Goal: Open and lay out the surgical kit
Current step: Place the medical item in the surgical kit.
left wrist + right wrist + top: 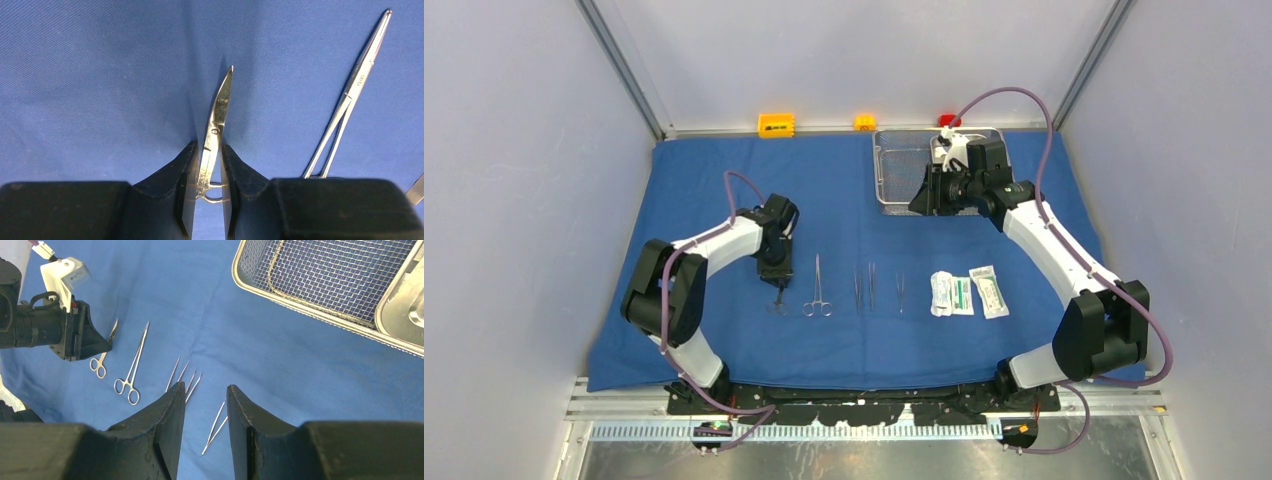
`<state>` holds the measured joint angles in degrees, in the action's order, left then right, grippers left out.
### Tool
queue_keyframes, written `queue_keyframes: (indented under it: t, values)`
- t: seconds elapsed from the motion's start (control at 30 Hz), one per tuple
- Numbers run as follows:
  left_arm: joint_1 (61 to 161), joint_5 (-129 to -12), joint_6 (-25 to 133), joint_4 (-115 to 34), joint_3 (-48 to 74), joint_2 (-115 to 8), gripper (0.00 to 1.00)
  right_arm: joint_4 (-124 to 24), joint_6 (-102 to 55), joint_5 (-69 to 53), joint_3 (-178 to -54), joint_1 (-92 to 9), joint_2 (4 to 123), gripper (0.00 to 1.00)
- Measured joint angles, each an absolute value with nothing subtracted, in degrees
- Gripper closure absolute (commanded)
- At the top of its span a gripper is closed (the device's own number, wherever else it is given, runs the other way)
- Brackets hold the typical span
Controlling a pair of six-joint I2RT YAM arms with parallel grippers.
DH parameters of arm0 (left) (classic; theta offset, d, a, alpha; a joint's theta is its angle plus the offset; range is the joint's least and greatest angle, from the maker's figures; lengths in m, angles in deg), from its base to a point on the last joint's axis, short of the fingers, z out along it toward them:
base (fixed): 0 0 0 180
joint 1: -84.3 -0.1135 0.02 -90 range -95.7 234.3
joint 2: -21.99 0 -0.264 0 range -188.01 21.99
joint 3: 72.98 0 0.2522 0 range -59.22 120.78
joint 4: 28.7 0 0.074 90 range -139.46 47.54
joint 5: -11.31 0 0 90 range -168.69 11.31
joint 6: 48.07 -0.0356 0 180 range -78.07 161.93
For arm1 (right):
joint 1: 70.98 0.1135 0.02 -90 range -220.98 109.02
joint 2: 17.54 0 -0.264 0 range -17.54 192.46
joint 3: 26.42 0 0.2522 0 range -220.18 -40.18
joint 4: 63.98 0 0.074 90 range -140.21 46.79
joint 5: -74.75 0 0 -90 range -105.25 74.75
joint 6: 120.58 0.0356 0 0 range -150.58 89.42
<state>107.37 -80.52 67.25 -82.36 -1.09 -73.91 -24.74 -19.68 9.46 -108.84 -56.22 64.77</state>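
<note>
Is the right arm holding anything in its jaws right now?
No, the right wrist view shows the right gripper with its jaws apart and nothing gripped between them, above the blue cloth.

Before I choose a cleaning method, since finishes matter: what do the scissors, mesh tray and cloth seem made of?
Scissors: metal, probably polished steel; bright mirror glints on the blades. Mesh tray: steel-looking woven wire with a solid shiny rim. Cloth: matte blue woven fabric, judging by fine weave texture and soft creases.
</note>
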Motion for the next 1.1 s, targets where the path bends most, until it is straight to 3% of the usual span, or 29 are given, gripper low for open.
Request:
queue_keyframes:
  t: [0.3,1.1]
  values:
    - [107.0,-80.0,67.3,-82.3,-1.1,-74.2,0.84,-24.9,-19.7,9.5,-108.6,-56.2,64.8,0.59]
    - [107.0,-75.7,70.3,-82.3,0.7,-75.9,0.90,-24.9,-19.6,9.5,-108.6,-56.6,64.8,0.59]
